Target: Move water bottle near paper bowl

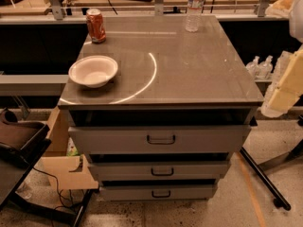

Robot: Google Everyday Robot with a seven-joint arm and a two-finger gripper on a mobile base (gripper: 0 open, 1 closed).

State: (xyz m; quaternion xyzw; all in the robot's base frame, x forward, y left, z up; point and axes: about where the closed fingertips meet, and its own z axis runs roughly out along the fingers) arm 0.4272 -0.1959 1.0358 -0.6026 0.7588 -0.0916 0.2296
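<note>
The water bottle [194, 9], clear with a white cap and a white-and-red label band, stands upright at the far edge of the grey cabinet top [189, 65], right of centre. The paper bowl [93, 71], shallow and white, sits near the front left corner. My gripper [279, 98] shows as a cream-coloured shape at the right edge of the view. It hangs beside the cabinet's right side, off the top and well away from both the bottle and the bowl. It holds nothing that I can see.
An orange-red soda can [96, 26] stands at the far left of the top, behind the bowl. Small clear pump bottles [259, 66] sit right of the cabinet. Three drawers [161, 139] face me. A dark chair [19, 141] and cardboard [61, 164] are at the lower left.
</note>
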